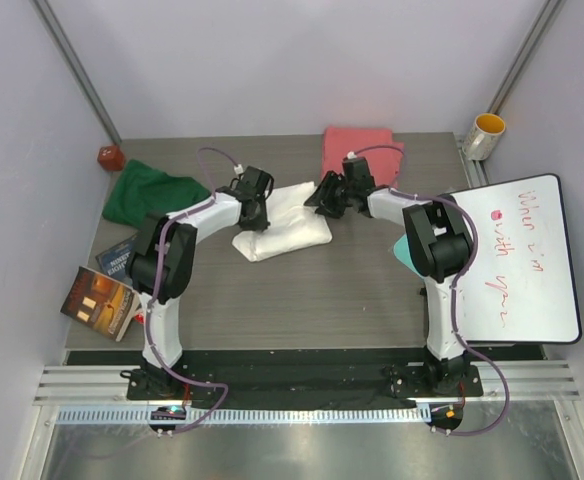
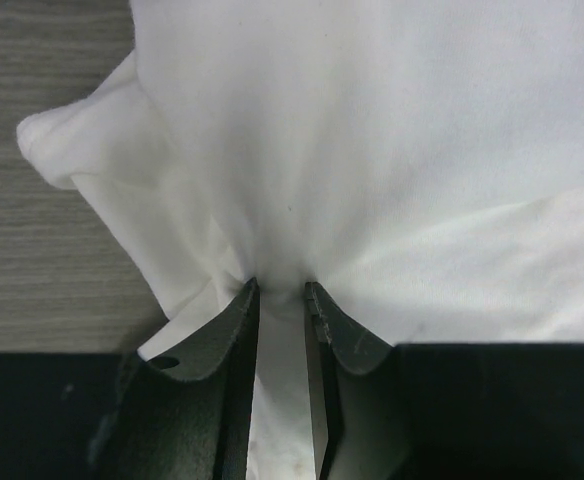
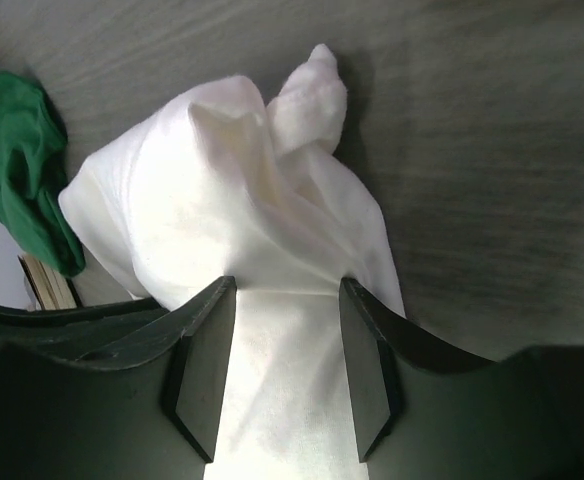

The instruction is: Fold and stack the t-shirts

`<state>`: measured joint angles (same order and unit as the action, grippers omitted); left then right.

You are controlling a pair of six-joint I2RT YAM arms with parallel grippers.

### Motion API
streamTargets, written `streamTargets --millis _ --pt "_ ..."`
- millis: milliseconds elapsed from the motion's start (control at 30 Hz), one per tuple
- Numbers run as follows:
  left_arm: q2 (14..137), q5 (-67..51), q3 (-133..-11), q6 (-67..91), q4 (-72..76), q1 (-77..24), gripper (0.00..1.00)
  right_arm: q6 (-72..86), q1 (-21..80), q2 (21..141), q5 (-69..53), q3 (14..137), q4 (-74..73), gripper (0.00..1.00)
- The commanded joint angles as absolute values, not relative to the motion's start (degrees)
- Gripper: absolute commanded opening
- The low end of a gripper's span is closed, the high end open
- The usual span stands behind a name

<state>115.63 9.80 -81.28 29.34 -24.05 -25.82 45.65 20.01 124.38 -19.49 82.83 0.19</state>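
White t-shirt (image 1: 282,225) lies bunched mid-table, between the two pincers and held by the left one. Left pincer (image 2: 280,288): fingers nearly together, clenched on a thin pinch of white cloth, with folds fanning out from the tips. Right pincer (image 3: 287,285): fingers set wider, part open over the same cloth, not gripping it. Green t-shirt (image 1: 147,195) is crumpled left of the left pincer, toward the far-left corner. Pink t-shirt (image 1: 357,150) lies folded flat just beyond the right pincer, by the far edge. Wood-grain table (image 1: 302,300) shows uncovered on the near side of both pincers, toward the arm bases. Two books (image 1: 102,300) sit at the left edge, near-left of the left pincer; cover titles too small to read. Whiteboard (image 1: 517,260) lies right of the right pincer, reaching past the right edge; its red handwriting is not legible. Yellow mug (image 1: 487,135) stands beyond the whiteboard, at the far-right corner.
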Motion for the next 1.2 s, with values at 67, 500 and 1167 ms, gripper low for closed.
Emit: streamTargets --millis 67,500,1167 --pt "109.7 10.98 -74.28 30.67 -25.93 -26.89 0.25 43.24 26.18 117.34 -17.14 73.75 -3.87 0.52" --pt "94.34 12.65 -63.63 34.19 -24.25 -27.69 0.56 42.54 29.79 109.69 -14.59 63.98 -1.49 0.51" --pt "85.69 8.8 -48.0 39.99 -19.7 -19.25 0.69 33.4 30.41 107.39 -16.26 75.57 -10.63 0.52"
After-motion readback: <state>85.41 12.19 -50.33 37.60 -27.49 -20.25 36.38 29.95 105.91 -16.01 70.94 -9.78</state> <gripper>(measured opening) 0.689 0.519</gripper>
